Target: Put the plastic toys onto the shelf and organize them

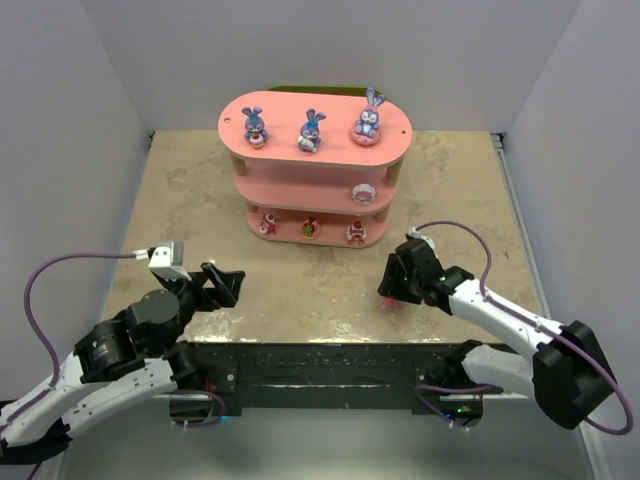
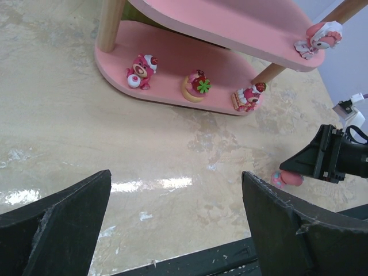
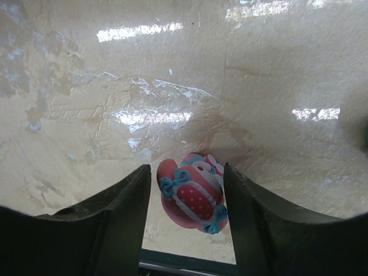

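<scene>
The pink three-tier shelf (image 1: 285, 142) stands at the back middle of the table. Three purple-blue bunnies (image 1: 311, 130) stand on its top board. A pink-and-white figure (image 1: 362, 194) is on the middle board, and three small pink and red figures (image 2: 194, 86) are on the bottom board. A pink toy with blue bows (image 3: 192, 198) lies on the table between the fingers of my right gripper (image 3: 187, 168). The right finger touches it, and a thin gap shows at the left finger. My left gripper (image 2: 176, 173) is open wide and empty, high over the table in front of the shelf.
White walls close the table in on three sides. The dark base rail (image 1: 330, 365) runs along the near edge under both arms. A purple cable (image 1: 470, 240) loops over the right wrist, another (image 1: 60, 275) over the left arm.
</scene>
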`<state>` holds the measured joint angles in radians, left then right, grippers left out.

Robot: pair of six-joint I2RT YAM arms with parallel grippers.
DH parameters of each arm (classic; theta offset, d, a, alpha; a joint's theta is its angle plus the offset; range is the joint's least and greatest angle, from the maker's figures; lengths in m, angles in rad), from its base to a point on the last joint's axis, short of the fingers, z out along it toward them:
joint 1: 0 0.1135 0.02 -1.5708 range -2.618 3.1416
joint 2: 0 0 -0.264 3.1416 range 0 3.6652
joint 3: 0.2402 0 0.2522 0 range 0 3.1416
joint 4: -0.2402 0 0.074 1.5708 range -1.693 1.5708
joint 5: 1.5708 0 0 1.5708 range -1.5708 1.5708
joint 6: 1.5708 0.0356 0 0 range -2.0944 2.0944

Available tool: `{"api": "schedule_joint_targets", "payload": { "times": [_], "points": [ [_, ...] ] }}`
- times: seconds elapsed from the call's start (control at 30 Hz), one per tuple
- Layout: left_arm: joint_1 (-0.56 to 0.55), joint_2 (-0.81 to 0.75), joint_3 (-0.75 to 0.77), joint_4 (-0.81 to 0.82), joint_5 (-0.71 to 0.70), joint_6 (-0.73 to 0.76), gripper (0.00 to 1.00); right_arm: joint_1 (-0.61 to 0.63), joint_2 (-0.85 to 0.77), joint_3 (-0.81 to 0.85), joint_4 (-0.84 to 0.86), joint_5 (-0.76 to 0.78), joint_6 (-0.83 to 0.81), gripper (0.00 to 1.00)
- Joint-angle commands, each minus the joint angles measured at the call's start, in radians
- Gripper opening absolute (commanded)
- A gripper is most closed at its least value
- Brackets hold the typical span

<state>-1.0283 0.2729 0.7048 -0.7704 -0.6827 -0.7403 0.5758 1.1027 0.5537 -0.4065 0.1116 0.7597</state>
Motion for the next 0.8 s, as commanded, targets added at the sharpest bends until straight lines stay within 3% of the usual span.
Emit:
{"api": "schedule_joint_targets", "payload": {
  "times": [0.0, 0.13, 0.33, 0.43, 0.6, 0.77],
  "points": [
    [-0.001, -0.001, -0.008, 0.045, 0.008, 0.012, 0.99, 0.007, 0.002, -0.009, 0.038, -0.046, 0.041, 0.52],
    [-0.001, 0.011, -0.01, 0.052, 0.015, 0.015, 1.0, 0.033, 0.002, -0.015, 0.052, -0.059, 0.122, 0.33],
    [-0.001, 0.061, -0.014, 0.082, 0.041, 0.009, 1.0, 0.209, 0.058, 0.011, 0.11, 0.058, 0.39, 0.17],
    [-0.001, 0.095, -0.013, 0.094, 0.06, 0.012, 1.0, 0.321, 0.142, 0.046, 0.15, 0.172, 0.531, 0.17],
    [-0.001, 0.112, 0.005, 0.063, 0.04, 0.01, 1.0, 0.498, 0.304, 0.212, 0.017, 0.446, 0.725, 0.2],
    [-0.001, 0.081, -0.01, 0.063, 0.041, -0.001, 1.0, 0.533, 0.39, 0.307, 0.009, 0.488, 0.756, 0.31]
  ]
}}
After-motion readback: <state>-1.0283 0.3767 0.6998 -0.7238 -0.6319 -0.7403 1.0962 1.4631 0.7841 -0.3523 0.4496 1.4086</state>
